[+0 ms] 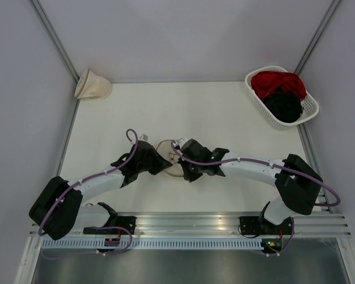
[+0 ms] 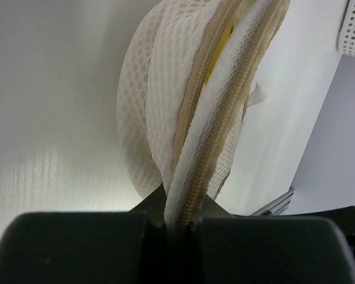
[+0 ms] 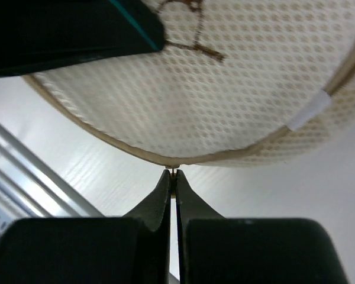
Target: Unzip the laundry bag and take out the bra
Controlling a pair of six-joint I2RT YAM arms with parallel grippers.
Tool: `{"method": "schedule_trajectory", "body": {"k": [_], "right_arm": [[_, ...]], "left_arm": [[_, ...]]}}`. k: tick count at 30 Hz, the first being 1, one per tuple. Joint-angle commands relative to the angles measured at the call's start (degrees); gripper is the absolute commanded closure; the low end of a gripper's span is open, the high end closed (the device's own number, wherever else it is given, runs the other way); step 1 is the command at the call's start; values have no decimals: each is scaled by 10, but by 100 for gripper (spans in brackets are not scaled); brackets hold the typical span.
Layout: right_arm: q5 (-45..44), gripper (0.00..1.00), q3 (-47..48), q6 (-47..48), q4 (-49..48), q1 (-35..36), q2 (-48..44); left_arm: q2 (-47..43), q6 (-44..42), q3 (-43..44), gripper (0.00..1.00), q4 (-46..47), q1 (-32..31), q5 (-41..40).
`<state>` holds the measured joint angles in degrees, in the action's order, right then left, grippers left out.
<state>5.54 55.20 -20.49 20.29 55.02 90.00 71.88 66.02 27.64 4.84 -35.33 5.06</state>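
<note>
From above, your laundry bag [image 1: 169, 158] is near the front centre of the table [image 1: 225, 112], both arms meeting on it. Left wrist: your left end effector [image 2: 180, 218] is clamped tight on the zipper edge [image 2: 216, 118], and the yellow bra [image 2: 226, 36] is peeking out inside. Right wrist: your right end effector [image 3: 173, 177] is pinched closed at the bag's rim.

A white bench [image 1: 225, 112] stands inside pale grey walls [image 1: 183, 35], with slim metal posts [image 1: 52, 38] slanting up at both far corners. A ribbed aluminium rail [image 1: 189, 222] runs along its near edge. Soft, even light gives the surface a faint sheen.
</note>
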Motion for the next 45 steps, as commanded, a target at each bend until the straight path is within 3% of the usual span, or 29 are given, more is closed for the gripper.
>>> {"method": "schedule_trajectory", "body": {"k": [1, 8, 21, 23, 25, 26, 28, 29, 30, 32, 33, 36, 41, 45], "right_arm": [[-101, 100, 18, 10, 73, 3, 10], [-270, 100, 50, -19, 109, -24, 55], [-351, 100, 100, -26, 84, -64, 50], [-350, 100, 98, -23, 85, -64, 46], [-344, 99, 92, -16, 89, -63, 39], [-343, 100, 91, -14, 91, -63, 37], [-334, 89, 84, -9, 94, -64, 32], [-325, 81, 82, -3, 95, -64, 28], [-318, 65, 79, 3, 96, -63, 26], [-302, 54, 72, 15, 98, -62, 19], [-287, 42, 69, 20, 99, -61, 14], [-259, 30, 62, 33, 109, -49, -10], [-188, 28, 72, 34, 103, -19, -68], [-155, 35, 100, 16, 64, 10, -62]], "left_arm": [[8, -35, 23, 98, 7, 9, 7], [15, -55, 27, 98, 10, 11, 26], [18, -70, 29, 97, 12, 11, 47], [12, -68, 26, 68, 13, 11, 45], [-6, -63, 22, 27, 7, 11, 35], [-14, -62, 22, 21, 0, 11, 29], [-46, -57, 18, 10, -26, 11, 2], [-57, -59, 15, 8, -35, 11, -7], [-71, -58, 15, 6, -45, 11, -23], [-110, -57, 11, 5, -85, 11, -38], [-127, -56, 9, 5, -101, 11, -48], [-206, -46, -5, 5, -156, 12, -103], [-386, -23, -36, 5, -241, 12, -177], [-475, -23, -51, 4, -266, 12, -194]]}}
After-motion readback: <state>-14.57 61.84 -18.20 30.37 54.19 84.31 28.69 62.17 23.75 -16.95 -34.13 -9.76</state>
